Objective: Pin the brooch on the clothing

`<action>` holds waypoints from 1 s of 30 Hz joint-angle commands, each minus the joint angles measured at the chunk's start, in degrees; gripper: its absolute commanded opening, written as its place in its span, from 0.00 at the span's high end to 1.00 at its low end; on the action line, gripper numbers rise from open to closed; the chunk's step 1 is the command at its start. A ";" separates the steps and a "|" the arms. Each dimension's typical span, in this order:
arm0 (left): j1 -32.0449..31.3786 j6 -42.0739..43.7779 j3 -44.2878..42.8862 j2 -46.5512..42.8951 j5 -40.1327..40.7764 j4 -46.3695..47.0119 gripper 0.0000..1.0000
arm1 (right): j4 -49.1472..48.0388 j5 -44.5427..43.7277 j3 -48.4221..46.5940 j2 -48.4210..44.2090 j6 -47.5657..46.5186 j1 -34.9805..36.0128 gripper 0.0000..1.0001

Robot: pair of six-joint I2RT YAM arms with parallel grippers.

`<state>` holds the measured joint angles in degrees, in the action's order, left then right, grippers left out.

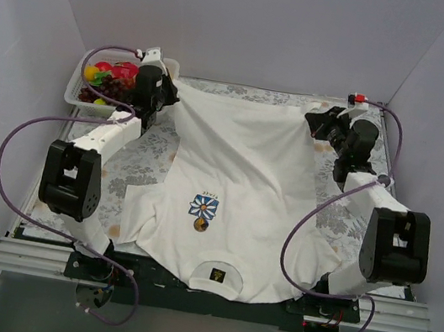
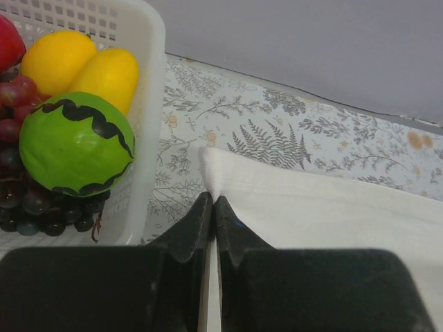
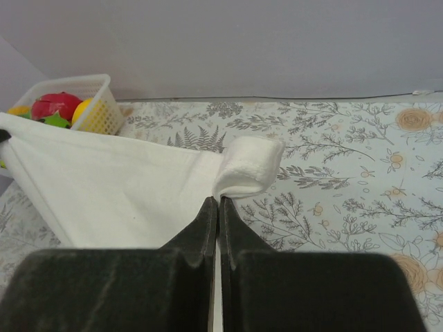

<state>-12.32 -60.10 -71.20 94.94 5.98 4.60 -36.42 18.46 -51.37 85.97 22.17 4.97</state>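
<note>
My left gripper (image 2: 212,200) and right gripper (image 3: 219,200) are each clamped shut on a far hem corner of the shirt (image 1: 248,162), which is spread between and behind them. Neither holds a brooch, so I judge the pinning not yet begun.

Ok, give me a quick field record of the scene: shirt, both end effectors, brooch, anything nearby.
T-shirt: white, spread on the table, collar at the near edge, far hem stretched between the two end effectors
left end effector: shut on the far-left hem corner
right end effector: shut on the far-right hem corner, fabric rolled over there
flower emblem: facing up on the chest
brooch: small dark round item just below the emblem; too small to tell whether it is the brooch
basket: white, holding fruit, beside the left end effector
</note>
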 commanded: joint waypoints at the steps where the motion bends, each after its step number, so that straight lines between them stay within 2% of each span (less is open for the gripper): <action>1: 1.85 -0.20 -4.29 4.10 1.05 4.45 1.00 | -6.29 3.16 -8.98 7.53 -1.17 -0.75 0.99; 6: 2.56 1.73 -12.11 11.49 0.53 3.84 1.00 | -6.29 5.18 -15.94 16.92 0.94 -1.98 0.99; 13: 3.44 3.76 -22.30 21.33 -0.62 1.82 1.00 | -6.38 5.98 -23.50 25.20 2.26 -3.04 0.99; 22: 3.79 6.39 -36.01 33.11 -0.62 -2.84 1.00 | -0.14 6.15 -35.63 35.31 2.08 -3.39 0.99; 29: 4.32 6.48 -39.98 37.25 -0.27 -3.90 0.99 | 5.03 4.48 -42.57 41.19 2.17 -3.65 0.99; 30: 4.49 6.48 -40.33 37.51 -0.26 -3.90 0.94 | 6.18 4.48 -43.71 41.90 2.17 -3.65 0.99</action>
<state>-8.78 -54.83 -108.01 132.92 4.95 1.10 -32.29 24.25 -89.25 125.80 24.16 2.04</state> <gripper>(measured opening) 0.019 0.029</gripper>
